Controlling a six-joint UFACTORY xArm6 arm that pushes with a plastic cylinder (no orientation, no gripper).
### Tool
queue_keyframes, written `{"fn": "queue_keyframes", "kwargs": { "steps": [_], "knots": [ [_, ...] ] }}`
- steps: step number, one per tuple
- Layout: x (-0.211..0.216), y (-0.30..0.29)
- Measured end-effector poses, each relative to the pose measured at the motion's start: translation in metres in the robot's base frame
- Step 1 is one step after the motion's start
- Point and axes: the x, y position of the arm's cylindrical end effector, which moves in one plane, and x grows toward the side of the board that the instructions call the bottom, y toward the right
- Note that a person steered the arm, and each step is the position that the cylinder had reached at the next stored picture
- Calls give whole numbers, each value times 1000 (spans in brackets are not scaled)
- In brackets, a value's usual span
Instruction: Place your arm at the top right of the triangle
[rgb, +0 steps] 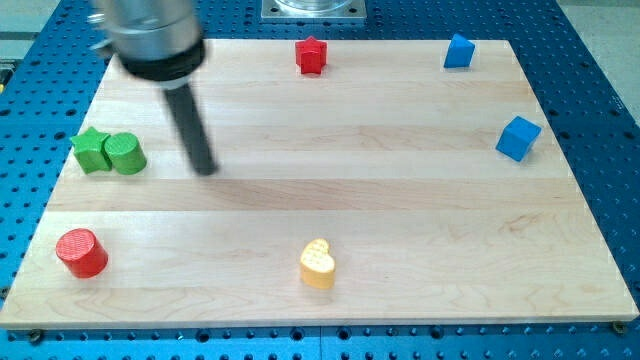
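A blue triangle-like block (459, 51) sits near the view's top right corner of the wooden board (400, 200). My tip (205, 168) rests on the board at the view's left, far to the left of and below the blue triangle. It stands just right of a green cylinder (126, 154), which touches a green star (92, 150). The rod rises up-left to the arm's dark housing (150, 35).
A red star (312, 55) sits at the top middle. A blue cube (518, 138) is at the right edge. A yellow heart (318, 264) is at the bottom middle. A red cylinder (81, 252) is at the bottom left.
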Motion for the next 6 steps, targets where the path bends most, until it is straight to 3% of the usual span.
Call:
{"fn": "queue_keyframes", "kwargs": {
  "steps": [2, 3, 4, 5, 6],
  "knots": [
    [-76, 274],
    [-126, 372],
    [-205, 402],
    [-233, 387],
    [-196, 311]
  ]
}}
